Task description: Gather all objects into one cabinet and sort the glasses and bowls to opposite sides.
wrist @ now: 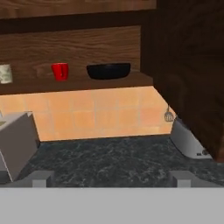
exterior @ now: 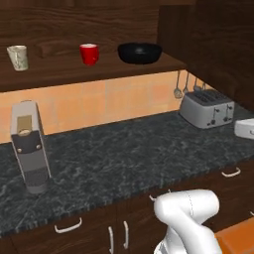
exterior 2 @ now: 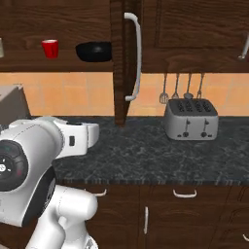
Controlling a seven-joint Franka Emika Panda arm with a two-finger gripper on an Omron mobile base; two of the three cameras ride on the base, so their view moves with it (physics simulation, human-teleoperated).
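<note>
The cabinet (exterior: 99, 72) stands open above the counter, its door (exterior 2: 120, 58) swung out edge-on with a long pale bar handle (exterior 2: 138, 53). On its shelf, from left to right, stand a cream speckled tumbler (exterior: 18, 57), a glossy red mug (exterior: 89, 53) and a wide black bowl (exterior: 140, 52). The hand view shows the same row: tumbler (wrist: 5, 73), mug (wrist: 60, 71), bowl (wrist: 108, 71). My gripper (wrist: 111, 178) is open and holds nothing. It hangs low over the counter, well back from the shelf and below it.
On the dark stone counter (exterior: 124, 149) a grey coffee machine (exterior: 30, 146) stands at the left and a silver toaster (exterior: 207, 108) at the right. Utensils (exterior 2: 182, 90) hang on the tiled wall. A white part of my arm shows at the far right.
</note>
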